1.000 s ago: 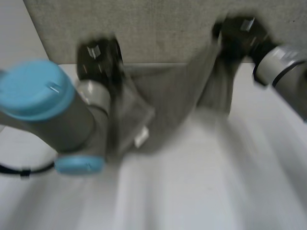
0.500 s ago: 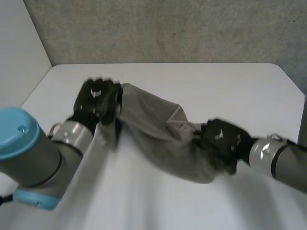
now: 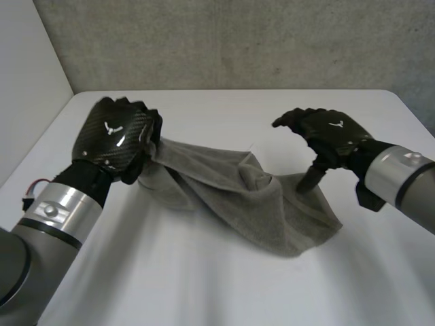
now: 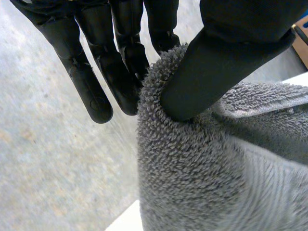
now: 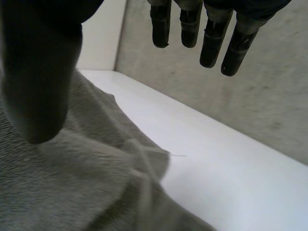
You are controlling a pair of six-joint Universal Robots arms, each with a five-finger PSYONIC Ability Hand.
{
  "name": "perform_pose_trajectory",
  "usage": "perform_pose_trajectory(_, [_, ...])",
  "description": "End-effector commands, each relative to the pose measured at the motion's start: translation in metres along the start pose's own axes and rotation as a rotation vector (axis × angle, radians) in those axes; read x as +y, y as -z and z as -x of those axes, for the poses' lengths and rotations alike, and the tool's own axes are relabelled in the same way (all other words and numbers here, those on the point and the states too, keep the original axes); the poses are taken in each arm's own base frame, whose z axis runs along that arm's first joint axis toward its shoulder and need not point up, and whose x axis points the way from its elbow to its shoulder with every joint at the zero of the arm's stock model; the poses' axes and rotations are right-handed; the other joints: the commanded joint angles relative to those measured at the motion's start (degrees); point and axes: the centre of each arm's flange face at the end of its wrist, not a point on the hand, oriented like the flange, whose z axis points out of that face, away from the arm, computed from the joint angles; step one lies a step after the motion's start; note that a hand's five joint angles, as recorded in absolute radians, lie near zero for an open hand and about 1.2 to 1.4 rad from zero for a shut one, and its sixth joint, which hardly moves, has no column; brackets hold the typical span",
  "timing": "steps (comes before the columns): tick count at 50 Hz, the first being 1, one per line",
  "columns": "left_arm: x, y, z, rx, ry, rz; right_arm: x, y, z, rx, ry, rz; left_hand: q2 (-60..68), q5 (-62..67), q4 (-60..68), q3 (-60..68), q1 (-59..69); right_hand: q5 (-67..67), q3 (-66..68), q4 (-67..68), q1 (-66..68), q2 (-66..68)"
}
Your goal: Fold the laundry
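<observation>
On white table [image 3: 204, 285] lies grey towel [image 3: 231, 193], end pinched by left hand [image 3: 115, 136].

Bench: white [image 3: 204, 285], smooth and matt, taking up most of the scene; its far right corner is rounded.
Back wall: grey [image 3: 238, 41], rough and speckled like bare concrete, rising straight behind the bench's far edge across its whole width.
Side wall: plain white [image 3: 27, 81], smooth, standing along the bench's left side and meeting the back wall at the bench's far left corner.
Beyond the bench's right edge: a darker grey strip [image 3: 427, 112], too little of it showing to tell what it is.
Light: soft and even, with a faint sheen on the bench top.
</observation>
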Motion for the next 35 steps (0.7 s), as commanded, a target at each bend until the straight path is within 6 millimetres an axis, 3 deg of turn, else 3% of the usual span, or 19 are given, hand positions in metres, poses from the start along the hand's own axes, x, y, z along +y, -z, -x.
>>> perform_pose_trajectory(1, [-0.013, 0.007, 0.001, -0.008, -0.014, -0.039, 0.009, -0.023, 0.042, -0.164, 0.124, 0.103, 10.38, 11.73, 10.22, 10.4, 14.24, -3.36, -3.82, -4.57, -3.28, -4.04])
perform_pose_trajectory(4, [-0.012, 0.01, 0.001, -0.007, -0.014, -0.035, 0.015, -0.028, 0.048, -0.187, 0.208, 0.13, 10.38, 11.73, 10.22, 10.4, 14.24, -3.36, -3.82, -4.57, -3.28, -4.04])
perform_pose_trajectory(9, [-0.008, 0.012, 0.0, -0.005, -0.012, -0.023, 0.039, -0.048, 0.048, -0.194, 0.549, 0.237, 10.38, 11.73, 10.22, 10.4, 14.24, -3.36, -3.82, -4.57, -3.28, -4.04])
perform_pose_trajectory(15, [-0.006, 0.015, -0.001, -0.003, -0.01, -0.012, 0.056, -0.068, 0.04, -0.158, 0.645, 0.285, 10.38, 11.73, 10.22, 10.4, 14.24, -3.36, -3.82, -4.57, -3.28, -4.04])
perform_pose_trajectory(19, [-0.004, 0.015, 0.0, -0.008, -0.012, -0.006, 0.063, -0.081, 0.037, -0.16, 0.651, 0.297, 10.38, 11.73, 10.22, 10.4, 14.24, 12.33, 11.86, 11.11, 12.4, 11.64])
perform_pose_trajectory(23, [-0.001, 0.015, 0.002, -0.014, -0.013, -0.001, 0.064, -0.083, 0.039, -0.192, 0.64, 0.298, 10.38, 11.73, 10.22, 10.4, 14.24, 21.45, 20.99, 20.24, 21.53, 20.77])
perform_pose_trajectory(25, [-0.002, 0.014, 0.003, -0.018, -0.014, -0.004, 0.066, -0.083, 0.042, -0.23, 0.623, 0.298, 10.38, 11.73, 10.22, 10.4, 14.24, 39.85, 39.38, 38.63, 39.92, 39.17])
perform_pose_trajectory(26, [-0.001, 0.013, 0.004, -0.02, -0.014, -0.004, 0.066, -0.083, 0.042, -0.231, 0.623, 0.298, 10.38, 11.73, 10.22, 10.4, 14.24, 39.96, 39.49, 38.74, 40.03, 39.27])
perform_pose_trajectory(28, [-0.001, 0.011, 0.005, -0.022, -0.014, -0.006, 0.059, -0.086, 0.043, -0.239, 0.622, 0.266, 10.38, 11.73, 10.22, 10.4, 14.24, 60.71, 60.24, 59.5, 60.78, 60.03])
perform_pose_trajectory(31, [0.0, 0.007, 0.01, -0.036, -0.02, -0.011, 0.054, -0.088, 0.042, -0.238, 0.62, 0.247, 10.38, 11.73, 10.22, 10.4, 14.24, 66.64, 66.17, 65.43, 66.71, 65.96])
perform_pose_trajectory(35, [0.001, -0.003, 0.017, -0.051, -0.027, -0.021, 0.028, -0.096, 0.034, -0.187, 0.601, 0.166, 10.38, 11.73, 10.22, 10.4, 14.24, 66.64, 66.18, 65.43, 66.72, 65.96])
